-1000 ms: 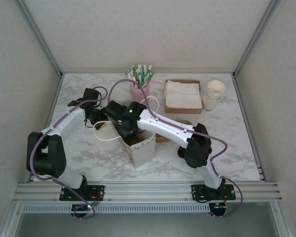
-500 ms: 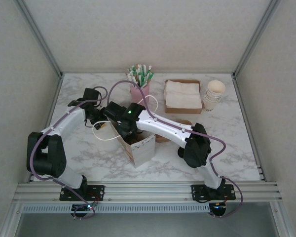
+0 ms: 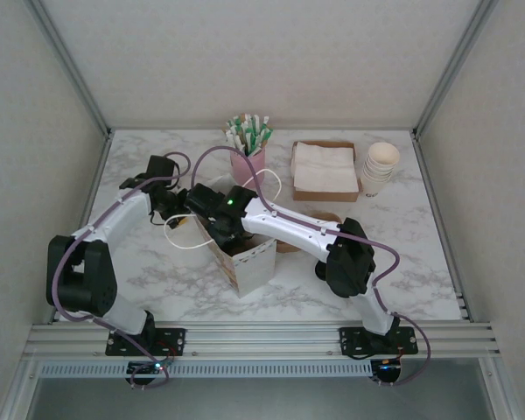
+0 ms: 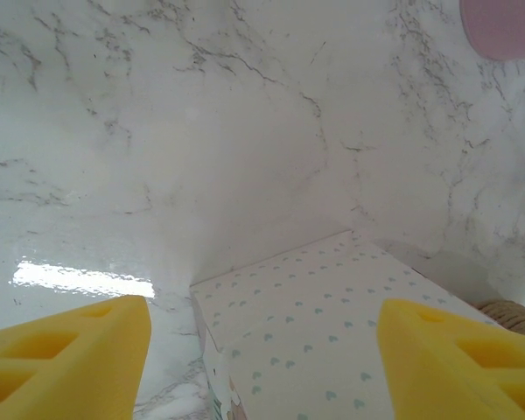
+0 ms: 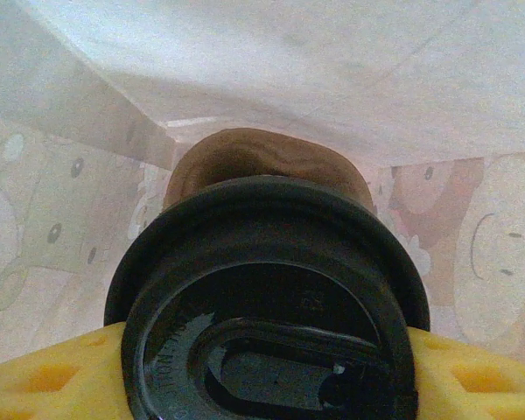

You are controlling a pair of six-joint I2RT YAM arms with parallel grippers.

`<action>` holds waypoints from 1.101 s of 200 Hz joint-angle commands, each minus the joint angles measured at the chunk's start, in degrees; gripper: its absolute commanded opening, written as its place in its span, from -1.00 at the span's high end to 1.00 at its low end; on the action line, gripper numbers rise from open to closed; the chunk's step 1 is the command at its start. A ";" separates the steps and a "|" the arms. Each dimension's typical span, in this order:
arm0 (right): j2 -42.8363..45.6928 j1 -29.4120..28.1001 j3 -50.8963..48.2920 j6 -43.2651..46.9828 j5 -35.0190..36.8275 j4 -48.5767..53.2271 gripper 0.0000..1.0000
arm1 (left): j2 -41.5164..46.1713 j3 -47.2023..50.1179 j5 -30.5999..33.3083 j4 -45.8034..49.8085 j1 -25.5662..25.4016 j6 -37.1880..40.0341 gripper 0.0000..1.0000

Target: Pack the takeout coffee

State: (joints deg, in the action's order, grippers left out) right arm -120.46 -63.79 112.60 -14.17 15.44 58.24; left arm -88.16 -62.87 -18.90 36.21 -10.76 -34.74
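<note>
1. The marble table (image 3: 402, 262) was laid out as a packing station: supplies were ranged along the far edge, and the middle was given over to the bag.
2. The paper bag (image 3: 249, 262) was stood upright with its mouth open at the table's centre, so that it could be loaded from above.
3. The right gripper (image 3: 215, 226) was reached down into the bag's mouth. Its yellow fingers (image 5: 44, 376) were clamped on either side of the coffee cup (image 5: 267, 175), evidently so that the cup could be lowered upright.
4. The left gripper (image 3: 177, 210) was held just beside the bag's far-left rim with its jaws spread and nothing gripped. The heart-printed bag wall (image 4: 332, 332) was seen between its fingers (image 4: 70, 350), probably so that the bag could be steadied.
5. The cup was found inside the bag, with printed walls around it. Whether its base had reached the bottom could not be told.
6. The black lid (image 5: 271, 306) was seated on the cup, presumably to prevent spills.
</note>
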 commanded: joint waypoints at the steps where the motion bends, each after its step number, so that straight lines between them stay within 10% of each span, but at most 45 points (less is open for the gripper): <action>1: -2.68 -0.05 -2.49 -1.18 -1.97 4.02 0.08 | 1.91 0.56 1.32 0.47 0.65 -0.76 -0.36; 128: -5.55 -0.06 -4.40 -5.43 -5.67 4.97 0.09 | 17.94 12.06 1.29 -0.22 4.41 -19.95 -0.06; 220: -7.63 -0.55 -5.53 -6.07 -7.79 4.14 0.09 | 25.85 28.37 -0.01 -12.04 -4.36 -33.23 0.10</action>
State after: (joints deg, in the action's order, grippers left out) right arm -120.88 -63.77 111.31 -18.68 15.03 57.36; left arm -63.22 -37.30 -18.28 30.09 -12.23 -61.93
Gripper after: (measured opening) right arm 0.662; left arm 0.453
